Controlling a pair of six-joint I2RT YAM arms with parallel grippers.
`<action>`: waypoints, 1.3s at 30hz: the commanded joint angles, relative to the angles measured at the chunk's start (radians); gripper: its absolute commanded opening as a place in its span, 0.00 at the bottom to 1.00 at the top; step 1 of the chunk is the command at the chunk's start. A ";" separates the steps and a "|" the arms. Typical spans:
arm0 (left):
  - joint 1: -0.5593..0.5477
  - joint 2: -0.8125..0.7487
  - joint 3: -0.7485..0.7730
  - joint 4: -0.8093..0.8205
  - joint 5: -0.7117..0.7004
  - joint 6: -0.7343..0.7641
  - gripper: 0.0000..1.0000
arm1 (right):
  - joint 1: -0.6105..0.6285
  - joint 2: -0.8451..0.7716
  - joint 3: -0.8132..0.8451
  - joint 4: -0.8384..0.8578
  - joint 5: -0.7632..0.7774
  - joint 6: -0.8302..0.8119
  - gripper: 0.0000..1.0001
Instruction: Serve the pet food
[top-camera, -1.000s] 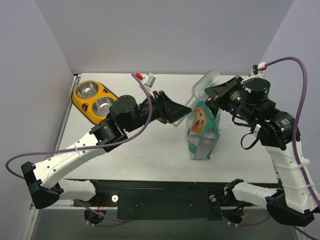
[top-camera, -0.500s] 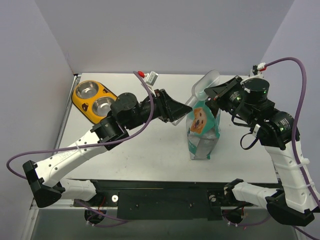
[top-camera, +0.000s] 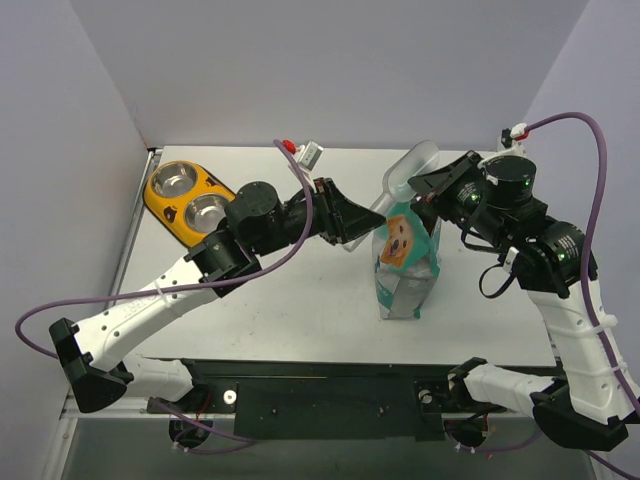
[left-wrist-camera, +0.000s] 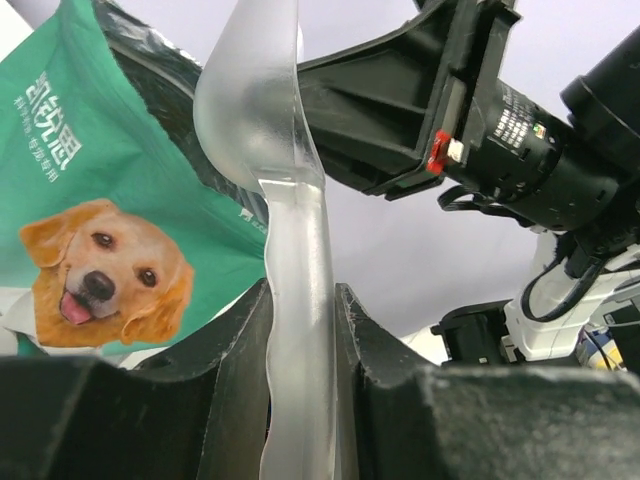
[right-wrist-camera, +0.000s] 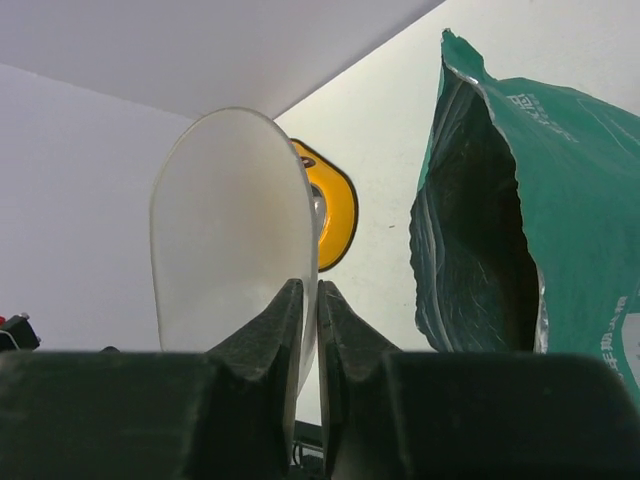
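Observation:
A clear plastic scoop (top-camera: 410, 172) hangs over the open top of the teal-and-white pouch (top-camera: 407, 262), which stands upright with a golden retriever face on it. My left gripper (top-camera: 352, 224) is shut on the scoop's handle (left-wrist-camera: 296, 300) from the left. My right gripper (top-camera: 428, 188) is shut on the thin rim of the scoop's bowl (right-wrist-camera: 225, 210) from the right. The scoop's bowl looks empty. The pouch mouth (right-wrist-camera: 480, 220) gapes open and dark; no kibble shows inside it or anywhere else.
The yellow double-bowl feeder (top-camera: 190, 201) with two empty steel bowls lies at the back left of the white table (top-camera: 300, 310); its edge shows in the right wrist view (right-wrist-camera: 337, 215). Grey walls enclose the back and sides.
My left arm has edged slightly to the right and its cable has shifted. The scoop, the pouch and my right arm stay where they were.

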 joint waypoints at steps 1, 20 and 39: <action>0.024 -0.042 0.025 -0.043 -0.024 0.003 0.00 | 0.006 -0.015 0.002 -0.019 0.008 -0.168 0.24; 0.032 -0.291 -0.081 -0.384 -0.285 -0.003 0.00 | -0.020 0.179 0.294 -0.516 0.302 -0.525 0.63; 0.029 -0.379 -0.085 -0.386 -0.319 -0.012 0.00 | 0.006 0.338 0.231 -0.540 0.413 -0.396 0.49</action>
